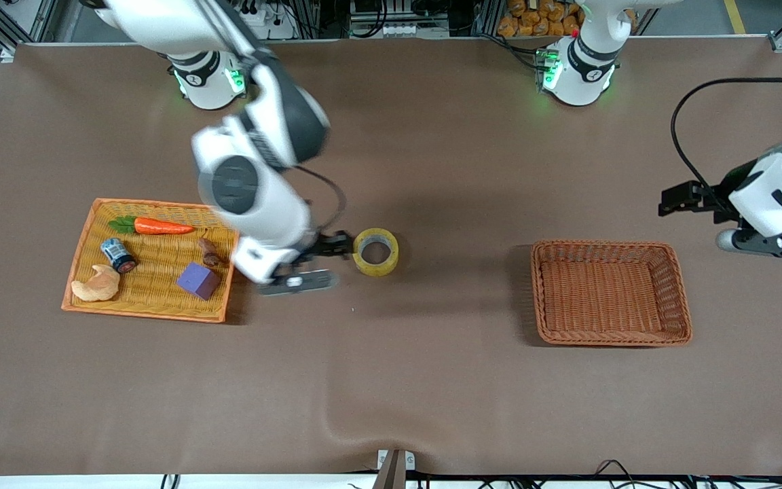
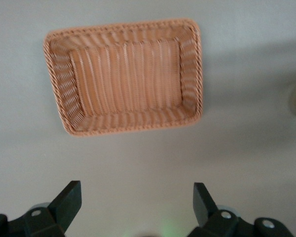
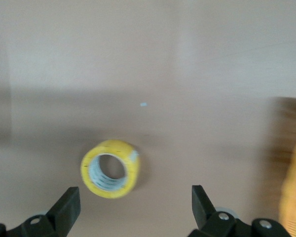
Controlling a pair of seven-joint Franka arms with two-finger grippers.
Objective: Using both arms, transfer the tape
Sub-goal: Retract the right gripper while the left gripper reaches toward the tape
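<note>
On the table we count one tape (image 1: 375,252), two baskets; our right gripper (image 3: 133,210) gapes beside it, left gripper (image 2: 136,205) wide, waiting.

The desk (image 1: 432,380) wears matt brown cloth; the tape (image 1: 375,252) looks glossy, yellow plastic – beside it, both baskets (image 1: 611,292) are rough woven wicker.
</note>
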